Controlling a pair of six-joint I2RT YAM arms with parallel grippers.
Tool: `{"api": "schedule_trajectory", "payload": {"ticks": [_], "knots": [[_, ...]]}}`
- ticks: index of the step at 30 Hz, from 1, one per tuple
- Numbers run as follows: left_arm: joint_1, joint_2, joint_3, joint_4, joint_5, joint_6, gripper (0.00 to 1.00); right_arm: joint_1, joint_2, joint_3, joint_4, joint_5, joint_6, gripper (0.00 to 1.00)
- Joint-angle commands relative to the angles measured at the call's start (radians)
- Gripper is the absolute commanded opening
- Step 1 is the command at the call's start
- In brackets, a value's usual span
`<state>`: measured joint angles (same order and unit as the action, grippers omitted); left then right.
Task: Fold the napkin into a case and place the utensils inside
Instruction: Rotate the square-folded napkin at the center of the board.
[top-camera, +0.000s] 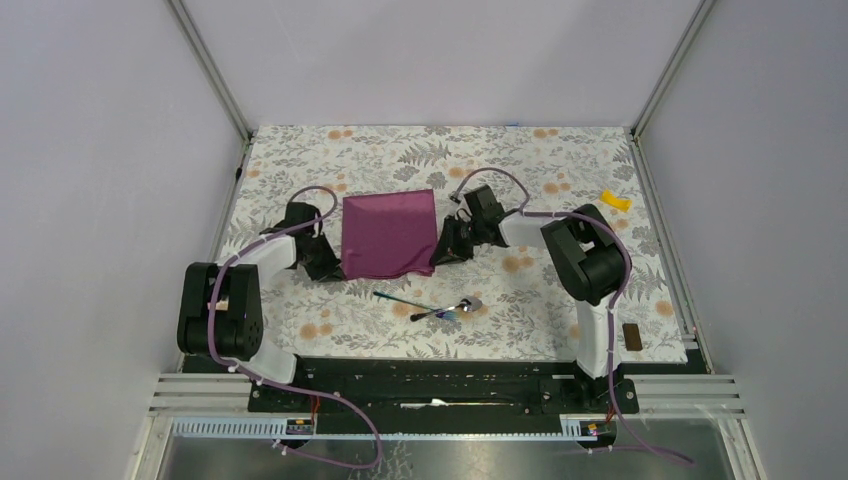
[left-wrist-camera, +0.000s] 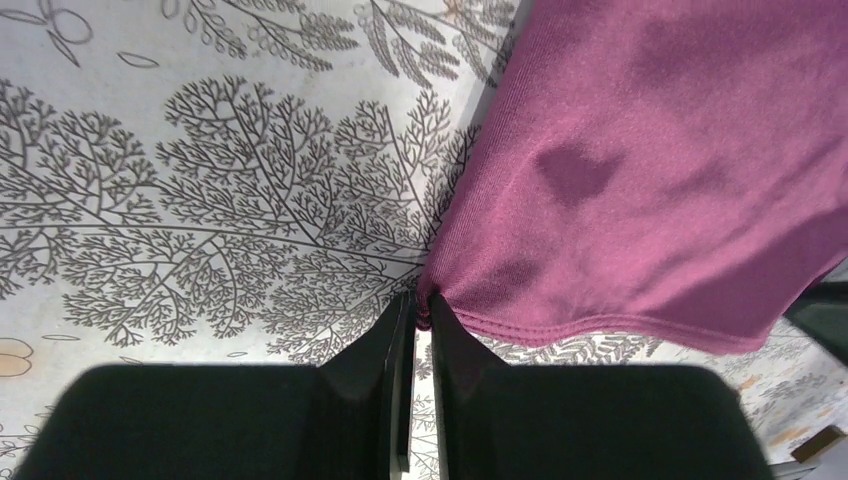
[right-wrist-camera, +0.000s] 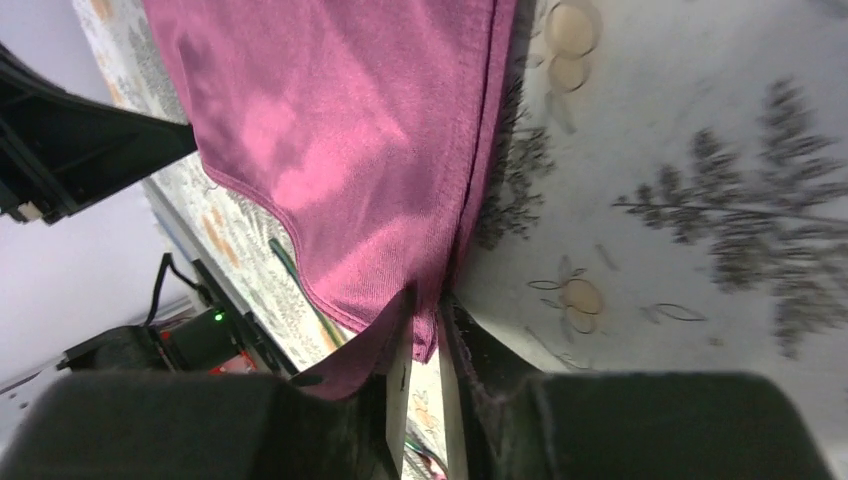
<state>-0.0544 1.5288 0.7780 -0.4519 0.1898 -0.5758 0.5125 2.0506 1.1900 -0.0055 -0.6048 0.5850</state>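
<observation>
Top external: we see dark purple-magenta cloth napkin (top-camera: 388, 235) at frame centre; left tool (left-wrist-camera: 420, 305) pinches its lower-left corner, right tool (right-wrist-camera: 425, 320) its lower-right; shiny silver spoon (top-camera: 447, 310) just below.

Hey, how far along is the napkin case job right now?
Partly done. Done: the napkin is already folded over. In hand: the left gripper and right gripper each pinch a near corner of it, ready for a fold. Left: the rest of the folding, then putting the utensils, lying on the tablecloth in front, inside.
</observation>
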Motion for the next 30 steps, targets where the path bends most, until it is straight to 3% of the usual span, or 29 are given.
{"api": "schedule_trajectory", "payload": {"ticks": [1,5,8,12,13,15,18,21,26,30], "knots": [[0.042,0.058,0.039,0.061,-0.1,-0.013,0.14,0.072,0.003,-0.106,0.136,0.049,0.127,0.19],[0.071,0.224,0.197,0.064,-0.176,-0.003,0.08,0.196,0.001,-0.123,0.317,0.106,0.282,0.19],[0.1,0.38,0.417,-0.019,-0.282,0.046,0.09,0.268,-0.025,-0.072,0.29,0.161,0.291,0.35],[0.125,0.551,0.705,-0.091,-0.365,0.155,0.14,0.276,-0.095,-0.075,0.276,0.123,0.246,0.54],[0.13,0.582,0.772,-0.139,-0.388,0.168,0.18,0.265,-0.121,-0.066,0.222,0.138,0.176,0.59],[0.132,0.587,0.851,-0.208,-0.441,0.174,0.48,0.225,-0.181,-0.043,0.082,0.214,0.028,0.7],[0.136,0.466,0.771,-0.189,-0.411,0.148,0.81,0.089,-0.23,-0.007,-0.039,0.254,-0.103,0.79],[0.156,0.311,0.594,-0.091,-0.2,0.067,0.93,-0.048,-0.178,0.074,-0.064,0.201,-0.137,0.84],[0.163,0.176,0.287,0.194,0.166,-0.125,0.93,-0.115,0.058,0.364,-0.174,0.087,-0.22,0.85],[0.163,0.202,0.194,0.345,0.202,-0.211,0.81,-0.124,0.191,0.519,-0.192,-0.006,-0.222,0.82]]}}
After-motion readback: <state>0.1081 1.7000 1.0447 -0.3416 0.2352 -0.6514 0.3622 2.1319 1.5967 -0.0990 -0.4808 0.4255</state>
